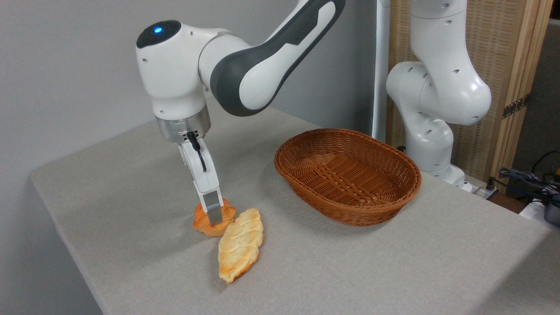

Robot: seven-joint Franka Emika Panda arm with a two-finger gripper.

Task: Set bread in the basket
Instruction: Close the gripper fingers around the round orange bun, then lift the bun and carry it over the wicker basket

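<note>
The bread (202, 224), a small orange-golden knotted bun, rests on the grey table left of centre. My gripper (213, 218) reaches straight down onto it. The near finger (212, 209) is at the bun's front, and the bun shows on both sides of it. The far finger is hidden behind the bun. The jaws are open around the bread, which still touches the tabletop. The basket (306, 192), oval brown wicker with nothing in it, stands to the right, about a hand's width beyond the loaf.
A paler, flat leaf-shaped loaf (240, 250) lies against the bun's right front side. The arm's white base (431, 144) stands behind the basket. Cables (529, 181) lie at the far right. The table's left edge (65, 227) is well away from the bun.
</note>
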